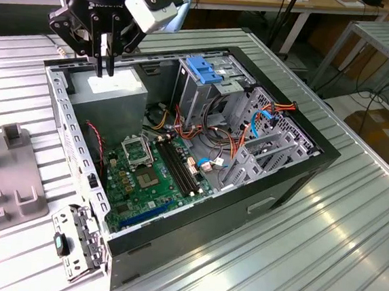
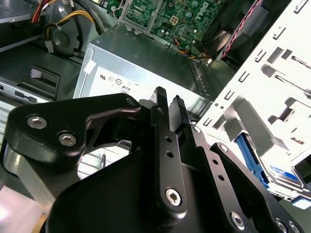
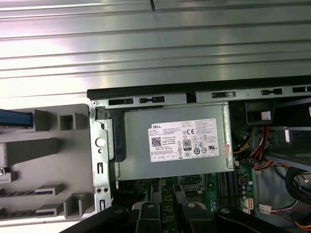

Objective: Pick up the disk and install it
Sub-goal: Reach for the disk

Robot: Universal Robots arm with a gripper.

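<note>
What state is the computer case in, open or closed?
Open: no panel covers the computer case, so its motherboard and power supply lie exposed.

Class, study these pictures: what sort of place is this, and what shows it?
Probably a robotics lab or workshop: a robot gripper hangs over an open computer case on a ribbed metal table, with workbenches behind.

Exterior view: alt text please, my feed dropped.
The pincer hangs slightly open and empty over the grey power supply inside an open computer case on a ribbed metal table. A blue bracket sits atop the drive cage; the motherboard lies exposed.
</note>
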